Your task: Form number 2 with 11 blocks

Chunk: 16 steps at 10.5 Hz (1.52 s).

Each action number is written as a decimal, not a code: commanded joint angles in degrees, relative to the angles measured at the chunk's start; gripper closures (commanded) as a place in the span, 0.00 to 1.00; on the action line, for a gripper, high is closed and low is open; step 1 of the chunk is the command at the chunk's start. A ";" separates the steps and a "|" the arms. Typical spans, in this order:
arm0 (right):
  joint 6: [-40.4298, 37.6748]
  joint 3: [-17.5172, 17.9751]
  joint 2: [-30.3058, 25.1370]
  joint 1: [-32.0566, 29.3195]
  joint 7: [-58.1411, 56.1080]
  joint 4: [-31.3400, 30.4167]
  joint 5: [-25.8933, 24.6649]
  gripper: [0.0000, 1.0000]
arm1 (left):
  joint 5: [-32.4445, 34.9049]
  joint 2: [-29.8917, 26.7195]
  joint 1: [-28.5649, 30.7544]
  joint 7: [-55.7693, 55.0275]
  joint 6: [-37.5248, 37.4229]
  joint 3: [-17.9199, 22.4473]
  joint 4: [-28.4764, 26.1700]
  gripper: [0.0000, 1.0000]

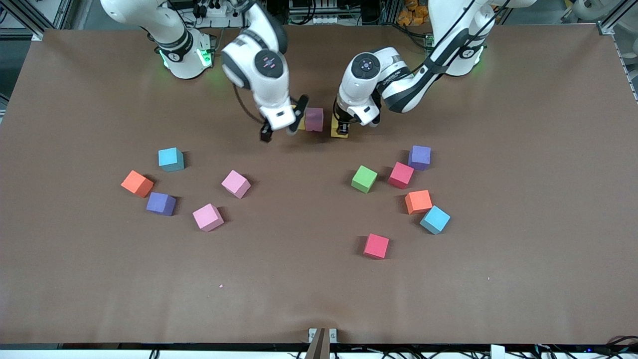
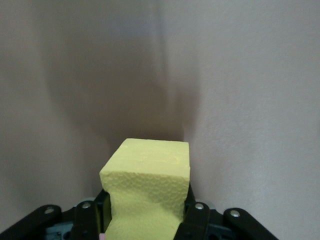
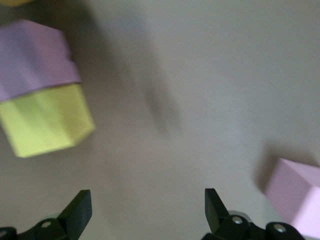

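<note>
nearest the front camera lies a red block (image 1: pixel 376 246) on the counter (image 1: pixel 299 289). left gripper (image 1: pixel 342 127) is clamped on a yellow block (image 2: pixel 147 187) beside a pink block (image 1: pixel 314 119); right gripper (image 1: pixel 280 130) hovers, fingers apart.

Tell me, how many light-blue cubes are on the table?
2. One light-blue cube lies toward the right arm's end; the other light-blue cube lies toward the left arm's end, beside an orange cube. Arms could hide more.

The right hand (image 1: pixel 282 128) hid most of one yellow block (image 1: pixel 301 123) in the front view. The left hand (image 1: pixel 342 129) covered the top of the other yellow block (image 2: pixel 147 192), which the left wrist view's edge cropped. The right wrist view was blurred, a pink block (image 3: pixel 296 196) cut off at its edge.
</note>
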 commanded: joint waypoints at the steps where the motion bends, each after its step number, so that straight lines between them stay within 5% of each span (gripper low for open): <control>1: 3.48 0.74 -0.15 -5.17 0.06 0.22 -2.48 0.00 | -1.30 0.71 -0.83 -4.71 0.55 -0.18 0.54 0.56; 10: 11.40 0.83 8.28 -17.66 -6.24 4.88 -3.89 0.00 | 3.43 3.35 -4.27 -6.05 0.55 -0.18 2.21 0.58; 16: 15.90 0.83 11.45 -17.85 -6.10 4.89 -3.46 0.00 | 3.53 5.36 -3.39 -2.20 0.37 0.09 3.86 0.58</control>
